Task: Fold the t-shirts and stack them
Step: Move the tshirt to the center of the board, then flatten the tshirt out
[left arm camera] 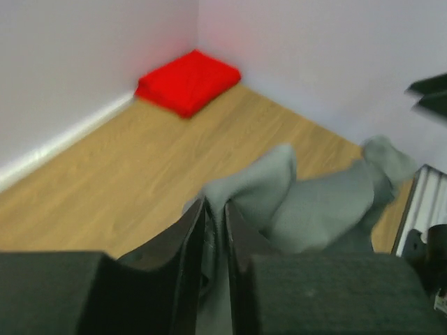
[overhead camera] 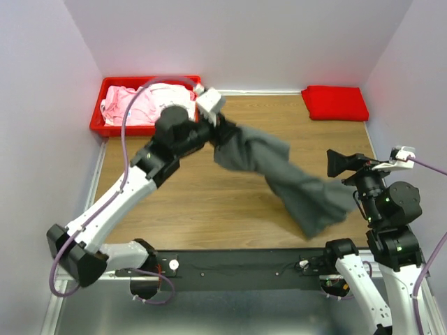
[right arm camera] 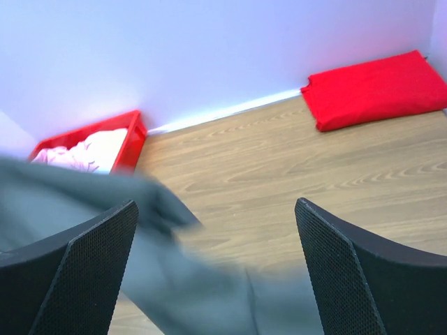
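My left gripper (overhead camera: 220, 132) is shut on one end of the dark grey t-shirt (overhead camera: 279, 171) and holds it up over the far middle of the table. The shirt hangs in a twisted band down to the right. In the left wrist view the cloth (left arm camera: 314, 202) is pinched between the fingers of the left gripper (left arm camera: 215, 209). My right gripper (overhead camera: 335, 164) is open and empty beside the shirt's low right end. In the right wrist view the grey cloth (right arm camera: 181, 286) lies blurred below the wide-open right gripper (right arm camera: 216, 206). A bright red folded t-shirt (overhead camera: 335, 102) lies at the far right corner.
A red plastic bin (overhead camera: 112, 125) at the far left holds pale pink (overhead camera: 136, 105) and white (overhead camera: 171, 94) shirts. Walls close the table on the left, back and right. The black arm-base rail (overhead camera: 244, 262) runs along the near edge.
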`<state>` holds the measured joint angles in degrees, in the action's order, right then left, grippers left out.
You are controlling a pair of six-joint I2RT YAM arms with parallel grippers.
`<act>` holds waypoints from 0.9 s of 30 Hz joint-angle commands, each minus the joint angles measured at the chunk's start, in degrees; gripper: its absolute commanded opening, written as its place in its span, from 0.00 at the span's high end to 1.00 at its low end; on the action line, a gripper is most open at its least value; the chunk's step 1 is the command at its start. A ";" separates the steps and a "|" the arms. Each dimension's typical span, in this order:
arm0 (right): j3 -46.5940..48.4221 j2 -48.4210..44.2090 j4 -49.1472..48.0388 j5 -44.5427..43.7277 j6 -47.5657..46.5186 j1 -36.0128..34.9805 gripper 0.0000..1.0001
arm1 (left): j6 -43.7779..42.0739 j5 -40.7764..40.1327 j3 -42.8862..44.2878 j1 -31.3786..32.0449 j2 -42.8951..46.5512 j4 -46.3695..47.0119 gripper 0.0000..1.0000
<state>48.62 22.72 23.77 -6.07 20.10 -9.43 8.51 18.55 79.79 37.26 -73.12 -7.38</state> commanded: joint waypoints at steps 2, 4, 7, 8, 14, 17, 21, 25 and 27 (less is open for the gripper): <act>2.09 1.27 4.88 5.71 1.26 -0.32 0.00 | 12.44 -12.20 -26.84 -0.25 15.32 4.21 0.59; 1.83 3.38 6.63 9.31 3.10 -0.32 0.00 | 19.68 -24.31 -34.85 -0.34 24.23 1.25 0.46; 0.95 6.44 8.30 10.72 5.98 -0.41 0.00 | 23.73 -30.81 -39.52 -0.52 34.58 -2.79 0.35; 0.60 8.03 9.01 10.98 8.36 -0.33 0.00 | 25.31 -32.94 -39.62 -0.52 36.02 -4.38 0.33; -2.65 24.00 12.35 21.94 12.68 -0.41 0.00 | 26.64 -22.70 -40.67 -0.43 32.54 -8.89 0.33; -5.72 30.95 13.41 24.69 14.09 -0.41 0.01 | 27.70 -12.15 -43.92 -0.08 26.57 -3.27 0.34; -10.64 33.18 13.32 23.47 15.32 -0.50 0.05 | 25.42 -6.33 -42.36 2.63 14.70 0.52 0.38; -15.38 34.23 11.74 22.32 15.67 -0.50 0.19 | 22.78 -7.47 -38.31 4.93 4.58 1.31 0.51; -17.23 35.19 9.56 23.29 16.46 -0.59 0.22 | 21.73 -7.04 -37.08 5.63 -0.42 1.66 0.56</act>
<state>34.59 56.71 35.22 15.18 34.74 -9.69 32.80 8.43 39.44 41.65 -69.25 -8.84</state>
